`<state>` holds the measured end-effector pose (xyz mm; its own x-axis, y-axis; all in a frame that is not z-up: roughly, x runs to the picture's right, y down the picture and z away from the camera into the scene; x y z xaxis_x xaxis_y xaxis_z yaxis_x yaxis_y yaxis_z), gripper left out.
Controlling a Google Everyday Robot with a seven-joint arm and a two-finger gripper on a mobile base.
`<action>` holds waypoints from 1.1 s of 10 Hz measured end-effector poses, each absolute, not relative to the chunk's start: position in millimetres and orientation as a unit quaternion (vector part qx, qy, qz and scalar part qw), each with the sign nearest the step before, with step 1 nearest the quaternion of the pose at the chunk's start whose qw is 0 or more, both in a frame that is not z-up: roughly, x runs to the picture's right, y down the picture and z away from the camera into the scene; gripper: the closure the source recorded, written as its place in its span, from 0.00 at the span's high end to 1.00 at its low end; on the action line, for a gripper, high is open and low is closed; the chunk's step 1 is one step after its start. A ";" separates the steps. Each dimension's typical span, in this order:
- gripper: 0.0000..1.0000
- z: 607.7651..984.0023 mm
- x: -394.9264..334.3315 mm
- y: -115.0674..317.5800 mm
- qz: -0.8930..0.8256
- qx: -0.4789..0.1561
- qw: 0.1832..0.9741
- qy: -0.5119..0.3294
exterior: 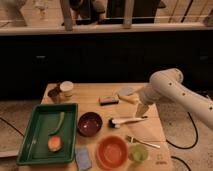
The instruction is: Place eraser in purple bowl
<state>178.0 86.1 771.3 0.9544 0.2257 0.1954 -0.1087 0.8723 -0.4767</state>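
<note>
The eraser (108, 100) is a small dark flat block with a paler top, lying on the wooden table (95, 93) at the far middle. The purple bowl (90, 123) sits in the middle of the table, in front of and to the left of the eraser, and looks empty. My gripper (143, 108) hangs from the white arm (172, 86) on the right, above the table right of the eraser and well above the brush.
A white-handled brush (126, 121) lies right of the purple bowl. An orange bowl (111, 151), a blue-grey sponge (83, 157), a green cup (138, 152) and a fork (142, 142) are at the front. A green tray (30, 132) holds food at left. Cups (61, 90) stand far left.
</note>
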 end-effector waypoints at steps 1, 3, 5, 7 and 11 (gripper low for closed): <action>0.80 774.9 175.5 85.5 0.090 -0.236 0.959 -0.127; 0.80 783.0 169.1 84.7 0.095 -0.235 0.958 -0.135; 0.80 790.0 162.4 82.9 0.099 -0.234 0.957 -0.143; 0.80 795.7 157.5 80.8 0.103 -0.232 0.956 -0.150; 0.80 808.0 146.0 75.4 0.106 -0.233 0.953 -0.163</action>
